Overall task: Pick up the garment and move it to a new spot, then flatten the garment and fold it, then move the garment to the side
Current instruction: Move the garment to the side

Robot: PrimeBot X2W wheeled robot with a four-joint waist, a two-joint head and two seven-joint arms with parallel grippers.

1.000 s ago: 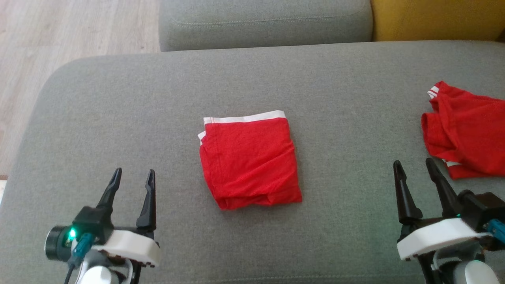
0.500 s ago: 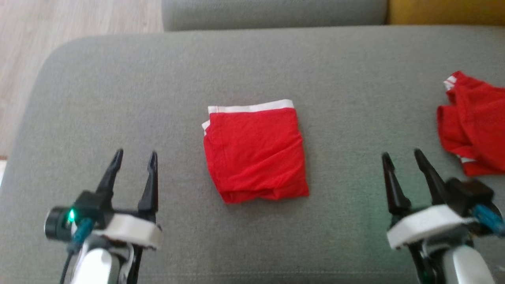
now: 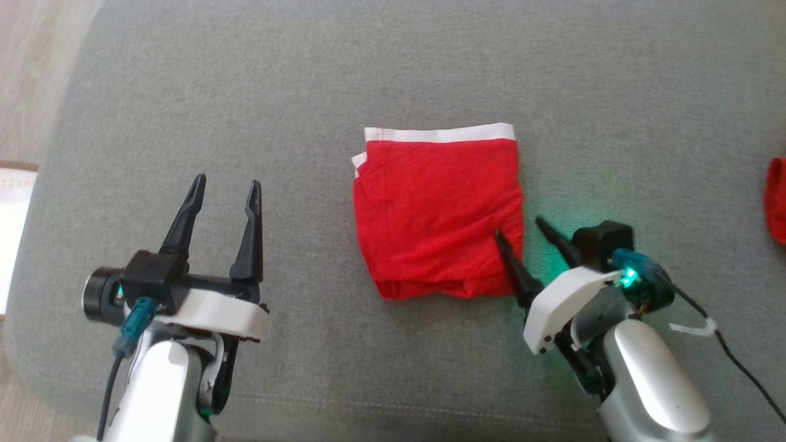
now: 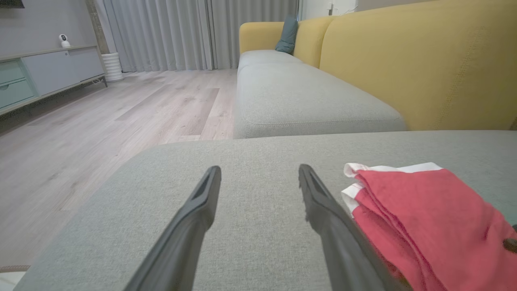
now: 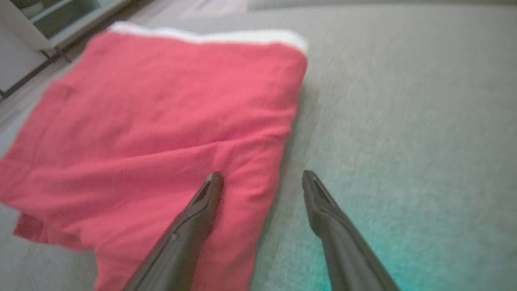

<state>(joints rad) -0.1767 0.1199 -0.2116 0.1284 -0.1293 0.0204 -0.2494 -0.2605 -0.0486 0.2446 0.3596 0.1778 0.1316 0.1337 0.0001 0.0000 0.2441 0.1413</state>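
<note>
Red folded garment: just left of the right end effector, whose open jaws bracket its edge; left end effector, open, farther off.

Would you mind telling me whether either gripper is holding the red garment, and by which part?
Nothing is held. The right gripper, jaws open, straddles the right edge of the folded red garment; the left gripper is open, apart from it.

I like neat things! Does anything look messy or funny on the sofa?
Only slightly: the folded red garment isn't square. A white corner pokes out at its far left, and its near edge is lumpy.
</note>
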